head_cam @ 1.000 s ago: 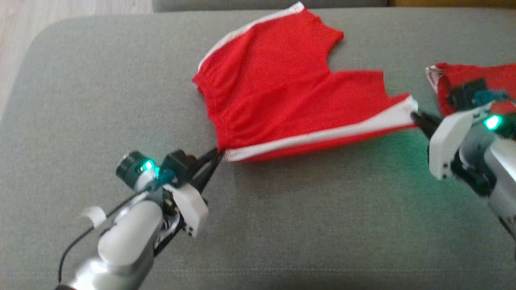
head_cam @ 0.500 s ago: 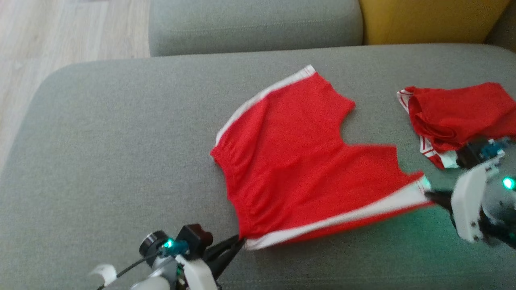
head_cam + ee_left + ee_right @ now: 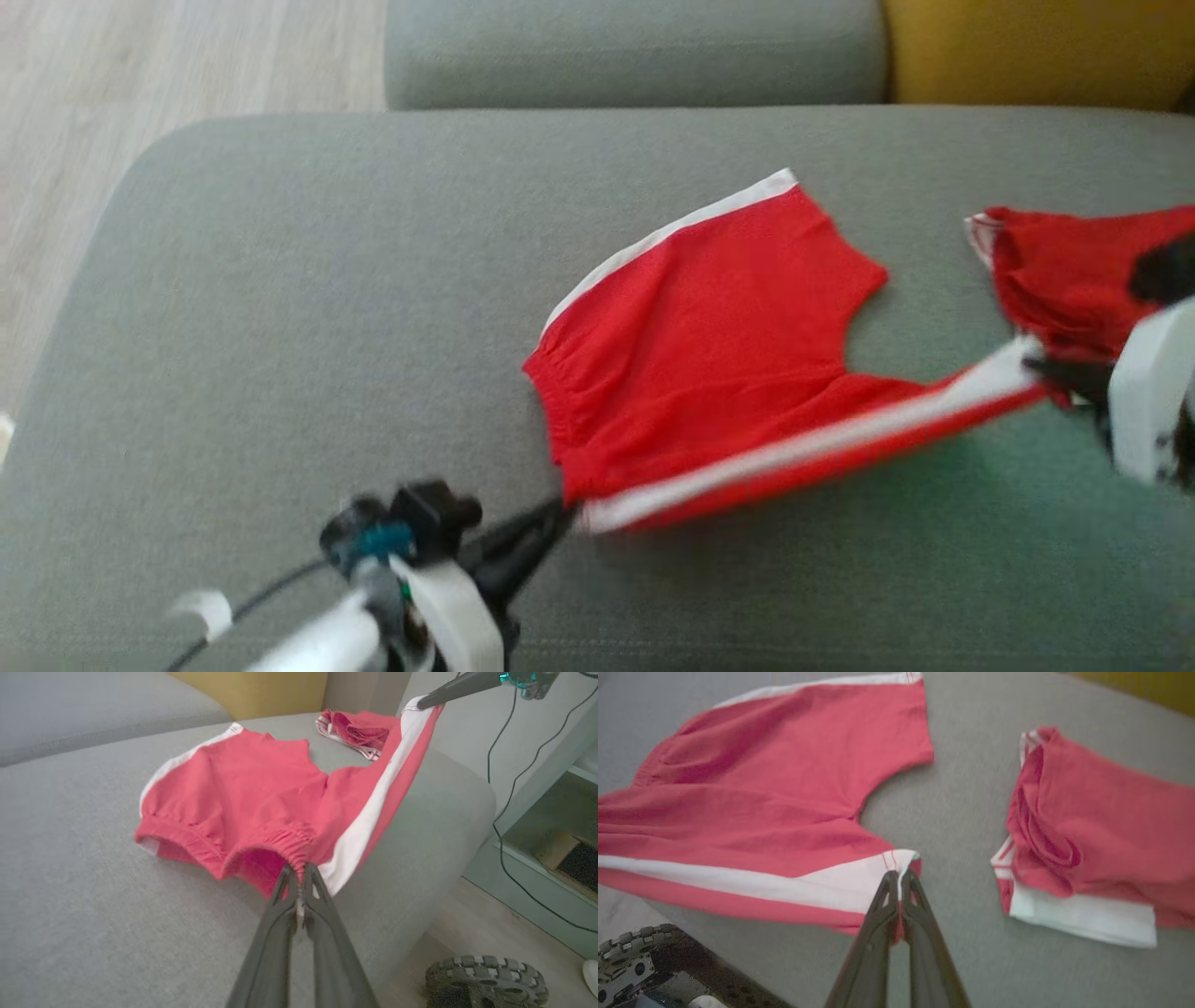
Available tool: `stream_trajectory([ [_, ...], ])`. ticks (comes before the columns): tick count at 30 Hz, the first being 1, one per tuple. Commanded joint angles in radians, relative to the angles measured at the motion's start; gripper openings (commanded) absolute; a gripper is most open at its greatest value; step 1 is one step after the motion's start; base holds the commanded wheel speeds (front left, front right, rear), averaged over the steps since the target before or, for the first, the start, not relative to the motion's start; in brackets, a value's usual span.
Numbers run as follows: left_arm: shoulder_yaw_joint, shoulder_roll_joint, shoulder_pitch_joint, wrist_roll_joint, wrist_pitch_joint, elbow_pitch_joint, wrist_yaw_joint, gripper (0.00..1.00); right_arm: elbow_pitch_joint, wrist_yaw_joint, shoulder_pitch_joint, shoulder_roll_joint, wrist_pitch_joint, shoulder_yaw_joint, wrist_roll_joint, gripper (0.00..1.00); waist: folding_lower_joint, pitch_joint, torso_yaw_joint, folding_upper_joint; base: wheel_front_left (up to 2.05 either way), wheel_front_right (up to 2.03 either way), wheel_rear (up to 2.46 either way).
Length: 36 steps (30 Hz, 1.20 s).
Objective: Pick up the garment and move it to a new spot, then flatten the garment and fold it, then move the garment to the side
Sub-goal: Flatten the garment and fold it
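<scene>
Tension matters: your left gripper (image 3: 560,511) is clenched on the waistband corner of the red fabric shorts with white side stripes (image 3: 709,345), whose far half lies on the grey fabric sofa cushion (image 3: 280,327), near edge lifted. Your right gripper (image 3: 1036,366) pinches the striped hem corner. Carry both corners level and evenly apart so the fold lands straight. Count two grippers and two garments: these shorts, plus a bunched red-and-white pair (image 3: 1064,271) at right.
</scene>
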Motion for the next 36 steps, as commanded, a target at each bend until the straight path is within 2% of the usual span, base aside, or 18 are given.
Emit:
stream_trajectory([
  [1,0.062,0.017,-0.093,-0.003,-0.013,-0.038,0.009,0.0,-0.02,-0.001,-0.055,-0.022,0.01,-0.04,-0.018,0.0,0.0001,0.037,0.034,-0.0001,0.0,0.0,0.0],
  [8,0.106,-0.028,-0.215,-0.021,-0.023,-0.048,0.002,0.0,-0.001,-0.001,-0.197,0.013,0.068,-0.119,-0.097,0.0,0.0001,0.137,0.108,-0.0001,0.0,0.0,0.0],
  [15,0.114,-0.1,-0.342,-0.023,-0.032,0.038,-0.01,0.0,0.052,-0.001,-0.345,0.058,0.094,-0.132,-0.208,0.0,0.0001,0.235,0.169,-0.0001,0.0,0.0,0.0],
  [25,0.114,-0.199,-0.478,-0.033,-0.072,0.237,-0.022,0.0,0.167,-0.001,-0.508,0.099,0.019,-0.067,-0.34,0.0,0.0001,0.346,0.207,-0.0001,0.0,0.0,0.0],
  [36,0.105,-0.263,-0.568,-0.045,-0.125,0.387,-0.032,0.0,0.271,-0.001,-0.618,0.125,-0.108,0.012,-0.362,0.0,0.0001,0.422,0.224,-0.0001,0.0,0.0,0.0],
])
